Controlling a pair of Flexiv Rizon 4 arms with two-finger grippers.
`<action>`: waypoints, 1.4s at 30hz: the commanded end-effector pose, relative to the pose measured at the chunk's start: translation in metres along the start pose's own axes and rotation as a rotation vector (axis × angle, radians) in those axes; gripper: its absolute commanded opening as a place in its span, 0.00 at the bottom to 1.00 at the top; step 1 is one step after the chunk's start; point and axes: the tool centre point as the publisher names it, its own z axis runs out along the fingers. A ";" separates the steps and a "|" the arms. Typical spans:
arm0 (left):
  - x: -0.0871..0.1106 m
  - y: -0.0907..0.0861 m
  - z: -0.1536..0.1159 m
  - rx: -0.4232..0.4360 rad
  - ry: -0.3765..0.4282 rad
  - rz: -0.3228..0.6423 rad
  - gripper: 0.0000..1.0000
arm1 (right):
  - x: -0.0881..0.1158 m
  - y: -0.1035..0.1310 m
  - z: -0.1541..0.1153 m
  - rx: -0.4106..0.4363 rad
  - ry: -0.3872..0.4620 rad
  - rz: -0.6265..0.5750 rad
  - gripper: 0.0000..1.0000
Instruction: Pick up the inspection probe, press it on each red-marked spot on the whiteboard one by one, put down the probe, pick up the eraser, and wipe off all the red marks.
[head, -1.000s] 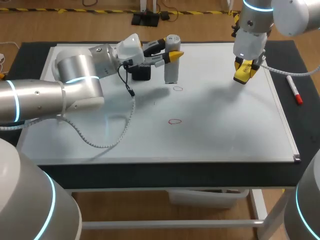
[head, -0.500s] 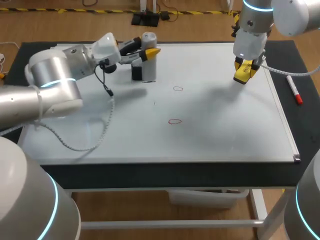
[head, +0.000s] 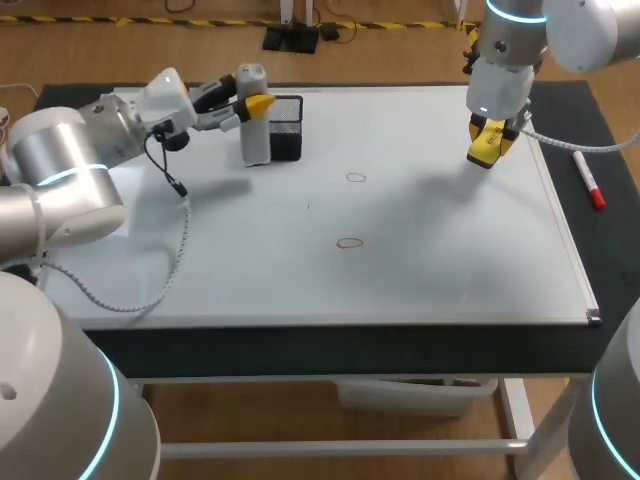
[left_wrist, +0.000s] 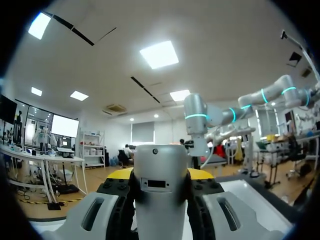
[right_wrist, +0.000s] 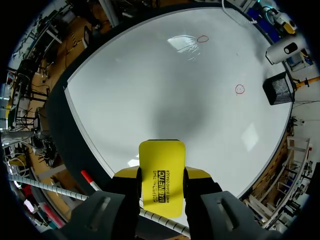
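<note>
My left gripper (head: 250, 103) is shut on the grey cylindrical probe (head: 253, 120), which stands upright just left of the black mesh holder (head: 286, 141) at the back of the whiteboard (head: 450, 250). In the left wrist view the probe (left_wrist: 161, 190) fills the gap between the fingers of the left gripper (left_wrist: 160, 175). My right gripper (head: 487, 140) hangs over the board's back right, shut on the yellow eraser (right_wrist: 161, 175). Two small red rings remain on the board, one (head: 356, 178) near the middle and one (head: 348, 242) nearer the front. They also show ahead of the eraser as ring (right_wrist: 240, 89) and ring (right_wrist: 202, 38).
A red-capped marker (head: 588, 180) lies on the black mat off the board's right edge. The board's raised frame (head: 565, 240) runs along that side. The left arm's cable (head: 175, 250) hangs low over the left part of the board.
My left arm has swung left with the probe, from right of the black holder, across its front, to its left side. The right arm and eraser have stayed still.
</note>
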 end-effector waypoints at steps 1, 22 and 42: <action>-0.006 -0.006 -0.017 0.005 0.004 -0.005 0.00 | 0.000 -0.001 -0.001 0.001 0.003 -0.002 0.00; -0.046 -0.011 -0.074 0.045 -0.045 0.007 0.00 | 0.000 -0.001 -0.001 0.001 0.003 -0.002 0.00; -0.045 -0.018 -0.082 0.048 -0.053 0.016 0.00 | -0.028 0.021 -0.010 0.023 0.027 -0.123 0.00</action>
